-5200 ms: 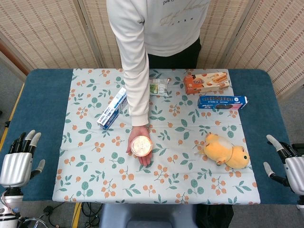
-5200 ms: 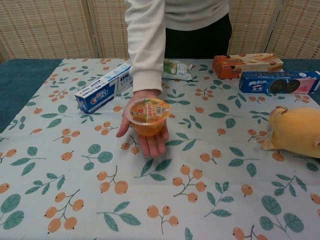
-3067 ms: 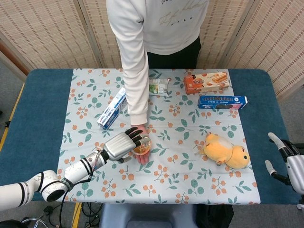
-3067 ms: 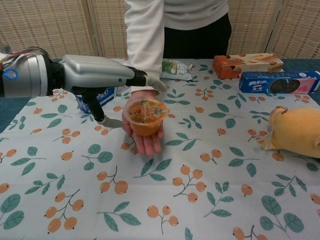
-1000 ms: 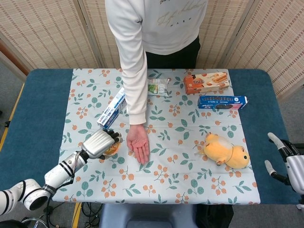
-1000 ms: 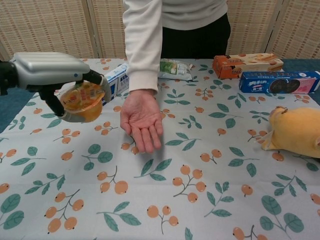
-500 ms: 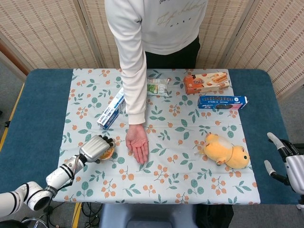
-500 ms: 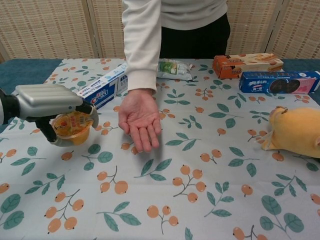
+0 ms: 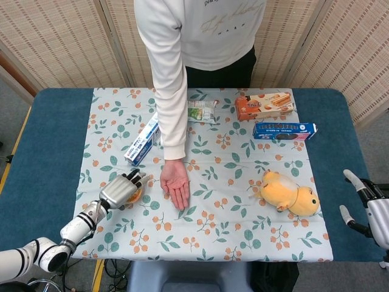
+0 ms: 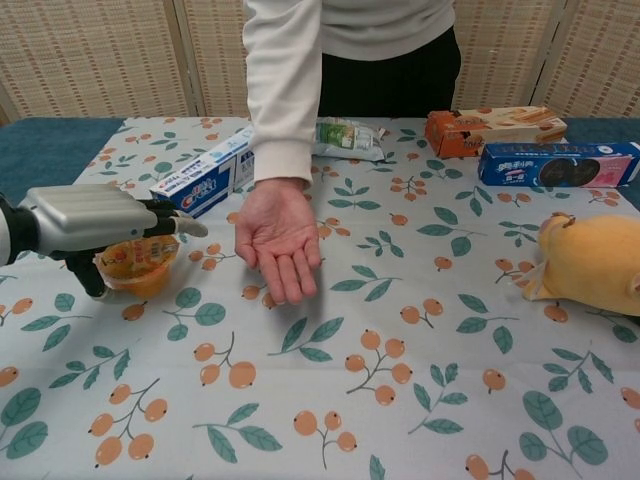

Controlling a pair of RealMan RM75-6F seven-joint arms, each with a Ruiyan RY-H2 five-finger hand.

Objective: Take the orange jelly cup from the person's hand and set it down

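The orange jelly cup [image 10: 135,264] stands on the flowered cloth, left of the person's empty upturned palm [image 10: 278,238]. My left hand [image 10: 95,220] lies over the cup with its fingers [image 10: 175,226] stretched out flat above the lid and its thumb down by the cup's left side; it no longer grips it. From the head view only a sliver of the cup [image 9: 136,196] shows beside the left hand [image 9: 120,190]. My right hand [image 9: 366,207] hangs open off the table's right edge, holding nothing.
A toothpaste box [image 10: 205,180] lies behind the cup. A green packet [image 10: 350,138], an orange biscuit box [image 10: 495,128] and a blue cookie box [image 10: 560,163] sit at the back. A yellow plush toy [image 10: 590,262] lies at the right. The person [image 9: 194,36] stands at the far edge.
My left hand carried the cup down and left onto the cloth, then straightened its fingers off it. The person's palm, which held the cup, is now empty and still in place. The right hand has not moved.
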